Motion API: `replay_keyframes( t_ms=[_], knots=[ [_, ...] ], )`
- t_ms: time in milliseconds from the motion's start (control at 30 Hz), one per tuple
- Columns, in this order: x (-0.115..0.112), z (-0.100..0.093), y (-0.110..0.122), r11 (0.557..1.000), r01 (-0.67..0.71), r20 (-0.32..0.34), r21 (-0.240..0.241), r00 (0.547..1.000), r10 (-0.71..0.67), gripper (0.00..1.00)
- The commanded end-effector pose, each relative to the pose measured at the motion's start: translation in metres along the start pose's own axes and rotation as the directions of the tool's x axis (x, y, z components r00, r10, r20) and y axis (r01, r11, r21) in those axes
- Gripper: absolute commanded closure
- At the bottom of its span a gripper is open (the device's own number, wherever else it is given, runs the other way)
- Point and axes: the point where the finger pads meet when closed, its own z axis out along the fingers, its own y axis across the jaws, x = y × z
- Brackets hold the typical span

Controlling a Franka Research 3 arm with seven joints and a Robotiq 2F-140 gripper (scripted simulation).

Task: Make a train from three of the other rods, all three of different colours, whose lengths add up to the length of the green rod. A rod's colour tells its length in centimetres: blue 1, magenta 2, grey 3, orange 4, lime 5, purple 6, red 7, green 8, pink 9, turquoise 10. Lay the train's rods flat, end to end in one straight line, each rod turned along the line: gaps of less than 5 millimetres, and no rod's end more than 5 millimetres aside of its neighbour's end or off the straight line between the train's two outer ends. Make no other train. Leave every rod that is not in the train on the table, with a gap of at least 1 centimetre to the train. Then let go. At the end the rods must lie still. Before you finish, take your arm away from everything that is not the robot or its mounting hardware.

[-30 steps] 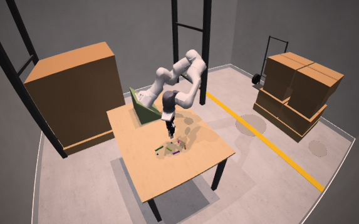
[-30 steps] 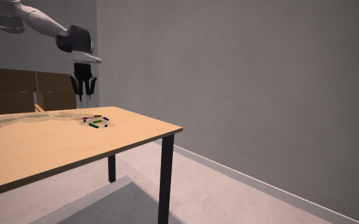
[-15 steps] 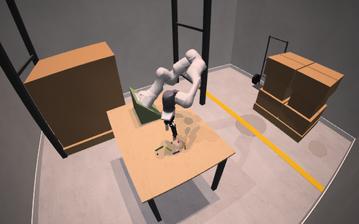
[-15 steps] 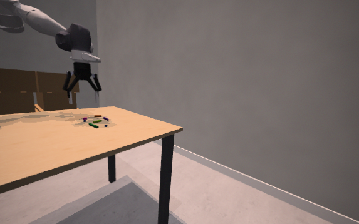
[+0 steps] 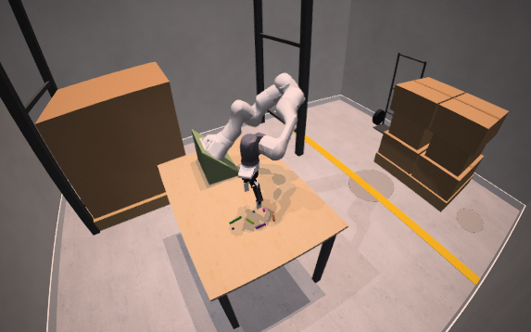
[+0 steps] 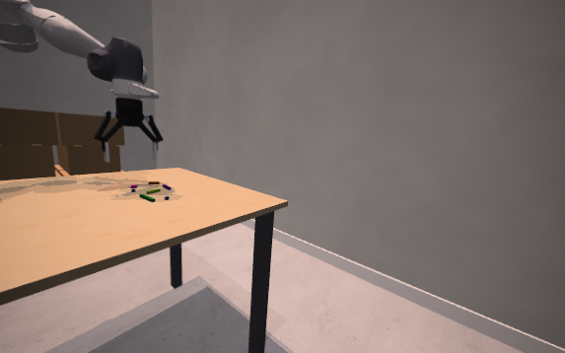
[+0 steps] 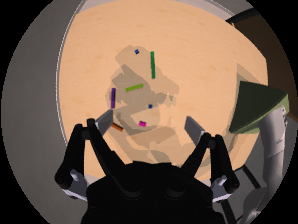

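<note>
My gripper point(image 5: 252, 196) point(image 6: 131, 152) point(image 7: 149, 119) is wide open and empty, above the table. The green rod point(image 5: 235, 220) point(image 6: 147, 197) point(image 7: 153, 65) lies flat. The lime rod point(image 5: 250, 221) point(image 6: 153, 190) point(image 7: 134, 88) lies between it and the purple rod point(image 5: 260, 226) point(image 6: 167, 186) point(image 7: 113, 98). The orange rod point(image 5: 273, 218) point(image 6: 154, 182) point(image 7: 117, 127) is partly behind a finger in the wrist view. A magenta rod point(image 5: 263, 210) point(image 6: 133, 186) point(image 7: 143, 123) lies near one blue rod point(image 5: 254, 211) point(image 6: 133, 190) point(image 7: 150, 106). Another blue rod point(image 5: 233, 228) point(image 6: 167, 198) point(image 7: 137, 51) lies near the green one. All lie apart.
The wooden table point(image 5: 211, 260) point(image 6: 67, 232) point(image 7: 210, 45) carries the rods. The arm's green wedge-shaped mount point(image 5: 216, 169) point(image 7: 257, 107) stands at the table's far end in the top view. Large cartons and a hand truck stand on the floor away from the table.
</note>
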Motion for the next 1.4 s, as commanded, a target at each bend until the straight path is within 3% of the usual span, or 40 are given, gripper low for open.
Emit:
replay_keyframes(
  t_ms=[0, 433, 1000, 1367],
  knots=[
    [-0.006, 0.001, -0.001, 0.988, -0.153, 0.002, -0.004, 0.988, 0.153, 0.0],
    [-0.011, 0.004, -0.003, 0.947, -0.322, 0.001, -0.004, 0.947, 0.322, 0.0],
    [-0.018, 0.006, -0.007, 0.838, -0.546, -0.001, -0.004, 0.838, 0.546, 0.0],
    [-0.024, 0.009, -0.009, 0.72, -0.694, -0.001, -0.003, 0.72, 0.694, 0.0]
  ],
)
